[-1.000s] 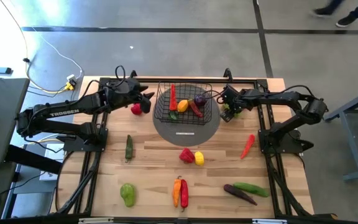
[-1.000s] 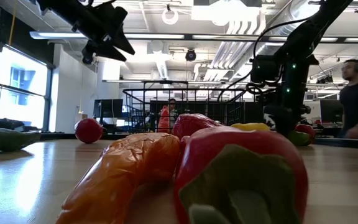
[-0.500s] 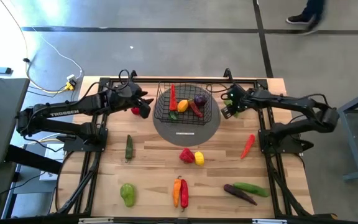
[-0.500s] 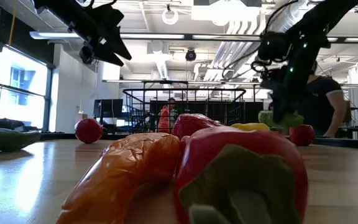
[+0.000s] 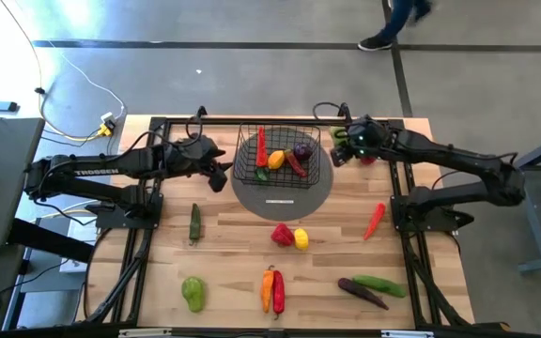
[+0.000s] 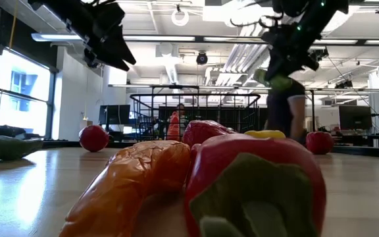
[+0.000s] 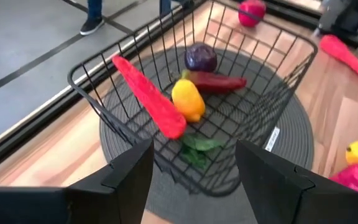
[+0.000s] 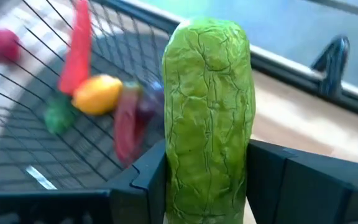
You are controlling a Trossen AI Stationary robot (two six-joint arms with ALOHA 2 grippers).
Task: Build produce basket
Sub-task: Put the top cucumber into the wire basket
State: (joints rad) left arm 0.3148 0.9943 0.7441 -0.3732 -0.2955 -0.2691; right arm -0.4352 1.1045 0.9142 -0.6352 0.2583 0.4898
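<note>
- Right gripper is up beside the right wall of the small black wire-mesh basket, fingers clamped on a wrinkled green vegetable.
- In the low view that green piece hangs well clear of the tabletop.
- The basket sits on a round grey disc mat at the back middle of the wooden table.
- Inside the basket: a long red pepper, a yellow pepper, a purple round piece, a dark red pepper and a small green piece.
- Left gripper hovers just off the basket's left side, fingers about half open, nothing between them.
- A red tomato lies on the table by the right arm.
- More produce lies loose on the near half: a red and yellow pair, a green pear, an orange and red pair.
</note>
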